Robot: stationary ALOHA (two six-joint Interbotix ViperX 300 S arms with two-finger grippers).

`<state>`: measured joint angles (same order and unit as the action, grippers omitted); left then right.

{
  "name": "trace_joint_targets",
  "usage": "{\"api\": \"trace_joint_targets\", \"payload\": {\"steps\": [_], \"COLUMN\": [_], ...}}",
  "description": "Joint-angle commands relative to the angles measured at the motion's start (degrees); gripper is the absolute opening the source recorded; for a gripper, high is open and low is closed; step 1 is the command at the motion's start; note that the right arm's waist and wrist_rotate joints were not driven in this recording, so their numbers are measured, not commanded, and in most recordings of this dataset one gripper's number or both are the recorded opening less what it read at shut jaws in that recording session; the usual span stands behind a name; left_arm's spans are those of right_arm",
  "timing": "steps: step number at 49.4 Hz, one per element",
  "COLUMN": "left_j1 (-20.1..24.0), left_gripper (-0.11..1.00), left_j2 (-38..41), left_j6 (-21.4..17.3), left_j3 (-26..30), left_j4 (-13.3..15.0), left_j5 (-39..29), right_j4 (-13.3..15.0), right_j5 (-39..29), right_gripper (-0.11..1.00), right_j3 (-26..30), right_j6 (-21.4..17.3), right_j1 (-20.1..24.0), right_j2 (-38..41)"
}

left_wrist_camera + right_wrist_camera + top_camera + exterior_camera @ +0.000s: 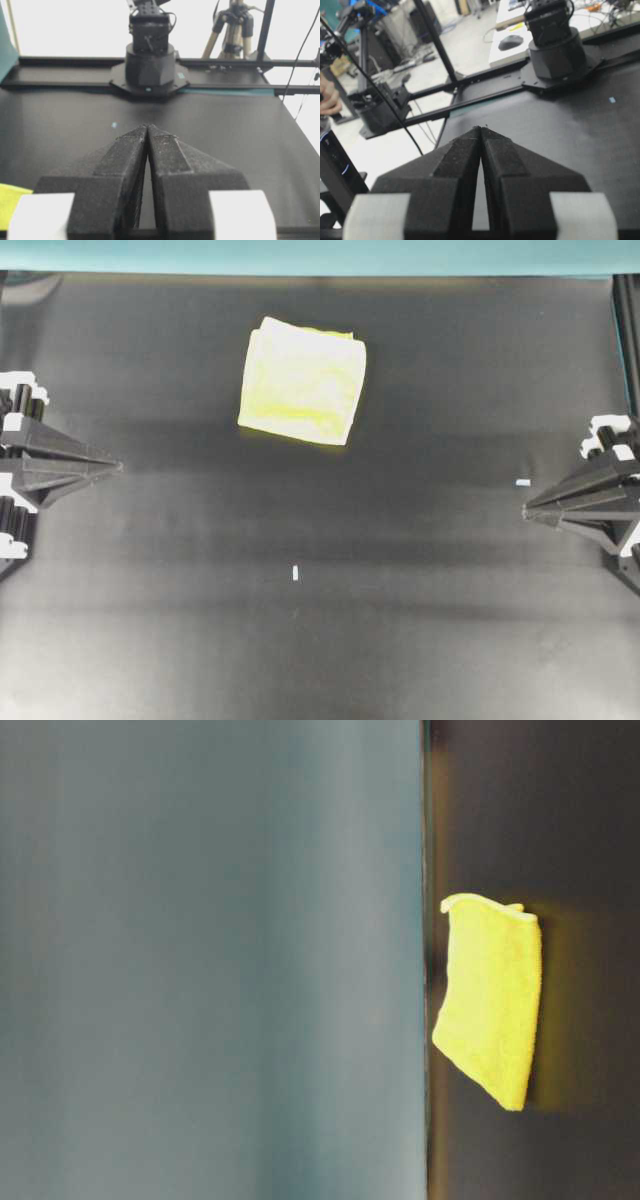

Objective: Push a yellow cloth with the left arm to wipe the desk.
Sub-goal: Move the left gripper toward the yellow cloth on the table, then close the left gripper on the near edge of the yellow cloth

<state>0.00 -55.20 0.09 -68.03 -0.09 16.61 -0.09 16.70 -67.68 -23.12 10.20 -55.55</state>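
Observation:
The yellow cloth (303,381) lies folded and roughly square on the black desk (320,640), at the back, a little left of centre. It also shows in the table-level view (490,1000), and a corner of it sits at the bottom left of the left wrist view (9,202). My left gripper (118,467) is shut and empty at the left edge, well apart from the cloth; its tips meet in the left wrist view (148,126). My right gripper (526,510) is shut and empty at the right edge; it also shows in the right wrist view (481,128).
Small white tape marks lie on the desk at front centre (296,573) and near the right gripper (522,483). A teal backdrop (320,255) runs along the desk's back edge. The opposite arm's base (150,65) stands at the far side.

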Motion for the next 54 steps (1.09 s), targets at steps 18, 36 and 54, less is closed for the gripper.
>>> {"api": "trace_joint_targets", "payload": {"steps": [18,36,54], "left_j1": [9.7,19.6,23.0], "left_gripper": [0.0,0.24,0.81], "left_j2": [17.6,34.0,59.2], "left_j6": [0.1,0.1,-0.2], "left_j3": [4.9,10.5,25.1], "left_j4": [-2.4,-2.4,-2.4], "left_j5": [1.5,9.1,9.3], "right_j4": [-0.1,-0.1,-0.1], "right_j5": [-3.8,-4.3,-4.7], "right_gripper": [0.0,0.0,0.0], "right_j3": [1.0,1.0,0.5], "right_j6": [-0.1,0.0,0.0], "right_j1": [0.0,0.0,0.0], "right_j2": [0.4,0.4,0.4]}}
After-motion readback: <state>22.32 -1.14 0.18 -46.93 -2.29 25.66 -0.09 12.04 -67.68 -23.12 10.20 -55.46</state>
